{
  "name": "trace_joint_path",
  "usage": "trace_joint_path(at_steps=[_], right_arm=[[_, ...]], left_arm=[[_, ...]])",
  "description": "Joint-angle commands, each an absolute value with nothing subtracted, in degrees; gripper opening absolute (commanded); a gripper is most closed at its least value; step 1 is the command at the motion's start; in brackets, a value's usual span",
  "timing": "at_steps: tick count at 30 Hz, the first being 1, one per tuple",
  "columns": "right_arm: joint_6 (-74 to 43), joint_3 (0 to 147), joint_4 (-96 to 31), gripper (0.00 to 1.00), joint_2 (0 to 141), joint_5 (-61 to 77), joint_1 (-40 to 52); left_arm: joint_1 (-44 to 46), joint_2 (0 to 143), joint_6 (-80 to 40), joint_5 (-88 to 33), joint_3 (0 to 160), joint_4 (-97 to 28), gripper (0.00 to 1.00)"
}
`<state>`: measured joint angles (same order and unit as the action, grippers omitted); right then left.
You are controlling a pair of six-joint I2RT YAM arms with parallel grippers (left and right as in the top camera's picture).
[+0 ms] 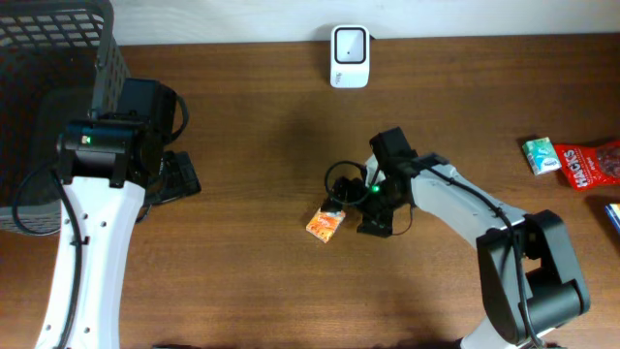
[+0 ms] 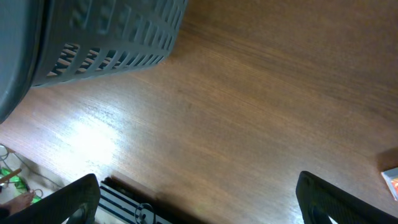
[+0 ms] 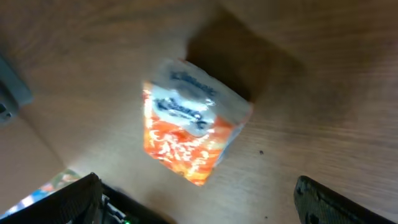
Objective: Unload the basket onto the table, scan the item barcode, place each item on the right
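Orange pack (image 3: 189,124) sits mid-frame under the right claw (image 3: 202,208), spread wide; left claw (image 2: 199,202) is wide too. I'd pinch its sides, keeping the barcode clear for the scanner (image 1: 350,44) up top.

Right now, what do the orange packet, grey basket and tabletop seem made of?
Orange packet: thin glossy plastic film, crinkled and glinting. Grey basket: probably moulded matte plastic, slotted walls. Tabletop: wood or wood-look laminate, grain streaks, soft sheen.
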<state>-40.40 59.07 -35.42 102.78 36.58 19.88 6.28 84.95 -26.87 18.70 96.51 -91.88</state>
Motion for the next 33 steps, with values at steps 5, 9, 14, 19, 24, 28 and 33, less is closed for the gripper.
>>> trace_joint_path(at_steps=[5, 9, 14, 19, 24, 28, 33], right_arm=[[-46.0, 52.0, -30.6, 0.8, 102.0, 34.6, 20.6], [-48.2, 50.1, -26.1, 0.64, 102.0, 33.6, 20.8], [-50.7, 48.8, -18.7, 0.64, 103.4, 31.5, 22.9], [-55.7, 48.8, -14.9, 0.59, 106.6, 30.3, 25.1], [-56.0, 48.9, -15.1, 0.36, 107.9, 29.9, 25.0], [-53.9, 50.3, -15.6, 0.14, 107.8, 29.9, 25.0], [-46.9, 58.6, -28.6, 0.04, 107.7, 23.9, 25.0]], left_arm=[[6.2, 83.8, -27.6, 19.3, 96.4, -91.8, 0.99], [6.2, 83.8, -27.6, 19.3, 96.4, -91.8, 0.99], [6.2, 83.8, -27.6, 19.3, 96.4, -91.8, 0.99], [6.2, 83.8, -27.6, 19.3, 96.4, -91.8, 0.99], [6.2, 83.8, -27.6, 19.3, 96.4, -91.8, 0.99], [6.2, 83.8, -27.6, 19.3, 96.4, -91.8, 0.99], [6.2, 83.8, -27.6, 19.3, 96.4, -91.8, 0.99]])
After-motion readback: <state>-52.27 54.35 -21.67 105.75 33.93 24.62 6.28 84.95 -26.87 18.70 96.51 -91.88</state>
